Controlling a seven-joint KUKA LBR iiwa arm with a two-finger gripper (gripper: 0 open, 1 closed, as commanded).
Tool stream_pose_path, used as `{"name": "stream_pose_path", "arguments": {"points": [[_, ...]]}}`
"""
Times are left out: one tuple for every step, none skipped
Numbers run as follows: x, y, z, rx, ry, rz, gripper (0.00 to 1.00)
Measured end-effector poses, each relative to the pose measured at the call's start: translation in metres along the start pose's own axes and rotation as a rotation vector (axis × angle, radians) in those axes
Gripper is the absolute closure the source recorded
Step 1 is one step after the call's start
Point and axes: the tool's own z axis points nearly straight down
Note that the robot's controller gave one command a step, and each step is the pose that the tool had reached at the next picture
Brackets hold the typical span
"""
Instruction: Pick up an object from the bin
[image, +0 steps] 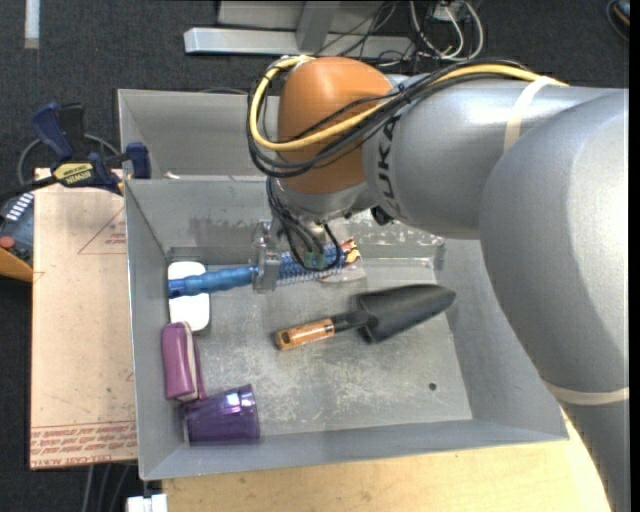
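Gripper: sat low at 3 o'clock end of blue-handled brush, probably its nearest pick; opening could not be told.

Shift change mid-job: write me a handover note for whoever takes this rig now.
Tool: low at the back middle of the bin, over the right end of the blue-handled brush; open or shut cannot be told.
Elsewhere: black-scoop trowel right of centre; purple bar and purple cup at the view's lower left; white piece by the brush handle.
Done: nothing lifted yet.
Left: grasp one thing and raise it clear.
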Motion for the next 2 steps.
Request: {"name": "stream_pose_path", "arguments": {"points": [[0.0002, -0.0020, -0.0229, -0.001, -0.005, 0.009, 1.00], [0.0007, -0.0022, -0.0206, -0.001, -0.003, 0.009, 1.00]]}}
